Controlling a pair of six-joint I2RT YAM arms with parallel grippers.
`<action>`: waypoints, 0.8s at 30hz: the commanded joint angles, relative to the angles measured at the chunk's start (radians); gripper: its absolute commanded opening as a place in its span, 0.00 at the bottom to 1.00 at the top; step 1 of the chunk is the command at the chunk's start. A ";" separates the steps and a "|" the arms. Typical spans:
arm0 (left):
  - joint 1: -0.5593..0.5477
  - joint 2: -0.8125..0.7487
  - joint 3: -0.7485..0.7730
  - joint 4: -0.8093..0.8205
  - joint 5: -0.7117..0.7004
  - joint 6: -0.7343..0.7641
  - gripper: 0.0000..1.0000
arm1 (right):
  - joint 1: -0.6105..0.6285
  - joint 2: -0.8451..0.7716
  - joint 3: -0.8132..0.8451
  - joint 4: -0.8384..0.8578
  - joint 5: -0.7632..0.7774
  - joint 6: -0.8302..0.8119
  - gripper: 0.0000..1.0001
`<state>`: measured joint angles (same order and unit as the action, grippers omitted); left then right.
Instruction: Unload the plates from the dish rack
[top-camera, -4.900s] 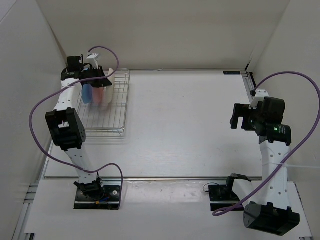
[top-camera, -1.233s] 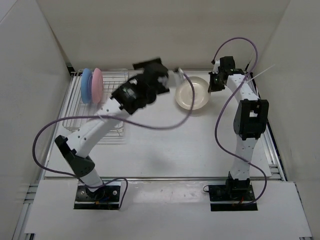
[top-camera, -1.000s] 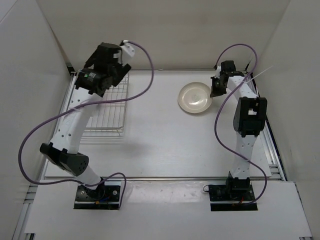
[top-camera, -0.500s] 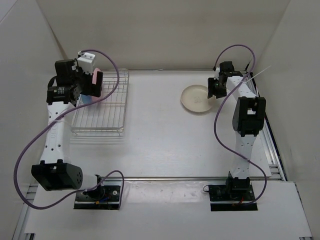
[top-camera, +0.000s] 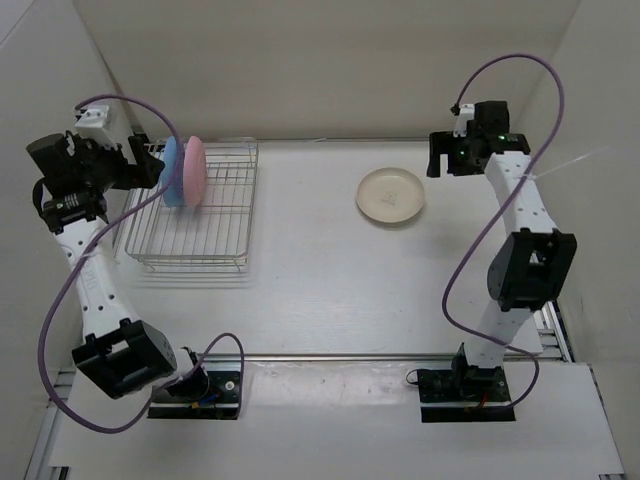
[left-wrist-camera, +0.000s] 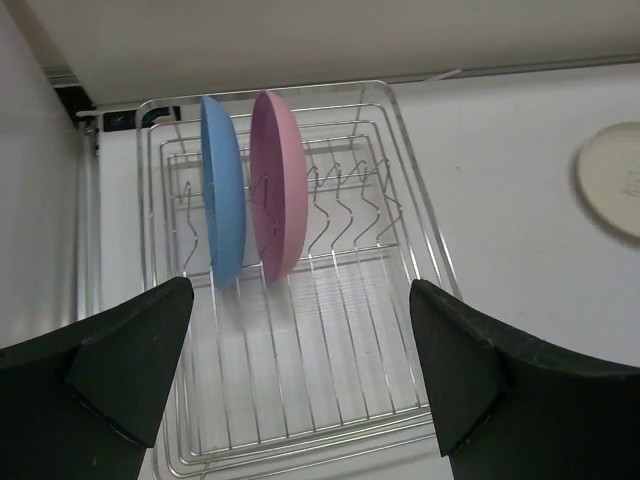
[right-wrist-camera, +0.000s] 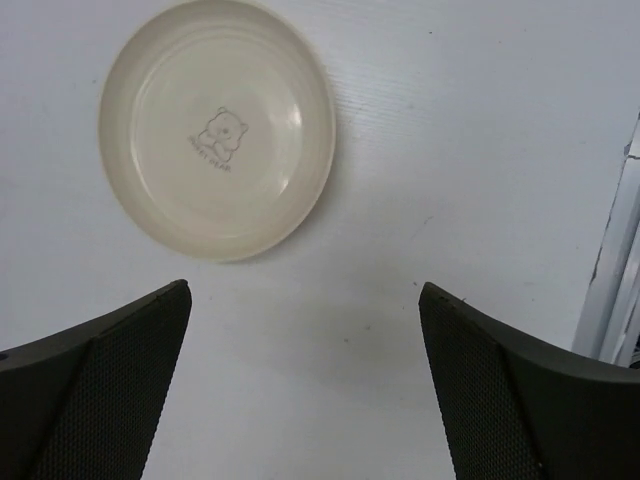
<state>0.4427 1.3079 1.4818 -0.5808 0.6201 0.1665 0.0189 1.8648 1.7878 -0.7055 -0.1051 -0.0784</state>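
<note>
A lab test cell: white table (top-camera: 330, 285) boxed by plain white walls (top-camera: 300, 60).

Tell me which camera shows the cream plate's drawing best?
The right wrist view: the whole cream plate from above, bear drawing clear. The top external view shows it small, drawing faint; the left wrist view catches only a slice.

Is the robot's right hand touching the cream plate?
Apart. The right wrist view shows a strip of bare table between the cream plate and the open right gripper, which hangs clear of its rim.
</note>
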 joint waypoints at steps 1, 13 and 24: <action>0.091 0.066 0.009 0.073 0.284 -0.028 1.00 | -0.007 -0.085 -0.045 -0.112 -0.142 -0.133 0.98; 0.123 0.533 0.339 0.019 0.563 -0.010 0.95 | -0.028 -0.486 -0.405 -0.124 -0.192 -0.184 0.91; 0.061 0.703 0.385 0.136 0.504 -0.073 0.97 | -0.028 -0.582 -0.421 -0.117 -0.192 -0.156 0.91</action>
<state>0.5316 2.0296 1.8412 -0.5060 1.1057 0.1135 -0.0055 1.2888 1.3552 -0.8387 -0.2863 -0.2398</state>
